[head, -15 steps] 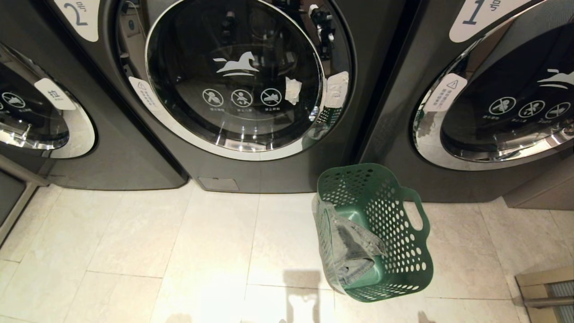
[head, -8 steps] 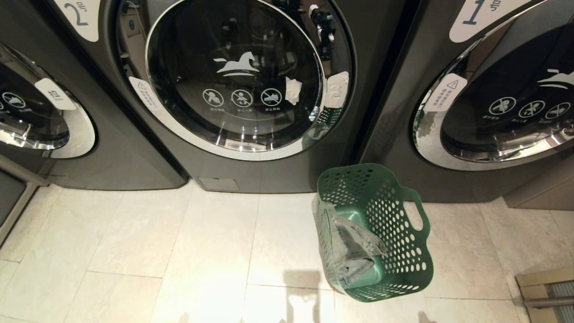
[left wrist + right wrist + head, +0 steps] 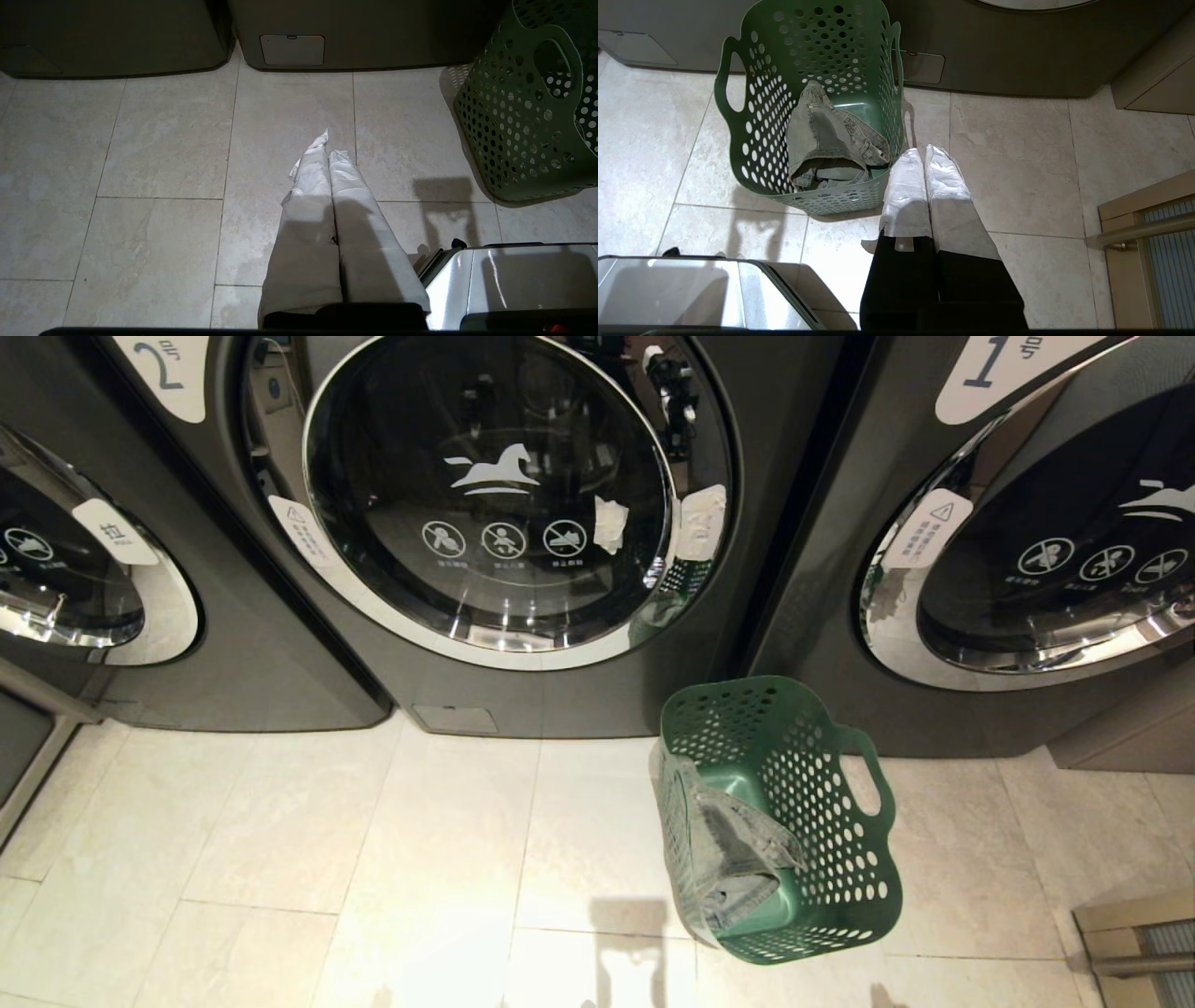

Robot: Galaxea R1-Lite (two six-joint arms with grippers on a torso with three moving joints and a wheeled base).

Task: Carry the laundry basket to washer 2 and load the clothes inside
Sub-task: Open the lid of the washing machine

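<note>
1. Head view: dark grey front-loading washer 2 (image 3: 523, 523), w/ round chrome-rimmed glass door, white horse logo and a white "2" label at its 11 o'clock, filled the upper centre; door was closed.
2. Like dark grey washer labelled 1 (image 3: 1027, 523) stood at 3 o'clock of it; a third dark grey washer (image 3: 84, 569) sat at 9 o'clock, its number out of frame.
3. Dark green perforated plastic laundry basket (image 3: 840, 840), tapered rectangular w/ slot handles, stood on the pale beige tiled floor (image 3: 327, 849) at approx 5 o'clock of washer 2's door, in front of the gap between washers 2 and 1, near their bases.
4. Grey-green faded, wrinkled fabric clothes (image 3: 733, 859) lay inside the basket, bunched against the wall toward 9 o'clock.
5. Neither arm showed in head view.
6. Left wrist view: left gripper (image 3: 329, 149), white-wrapped fingers (image 3: 308, 186) pressed together, holding nothing, hung over bare tile; basket at its 2 o'clock, well apart.
7. Right wrist view: right gripper (image 3: 922, 154), white-wrapped fingers (image 3: 906, 186) likewise closed & empty, tips just beside the basket's rim (image 3: 896, 93); clothes at approx 9 o'clock of the tips.
8. Shiny white robot base (image 3: 691, 289) showed in both wrist views.
</note>
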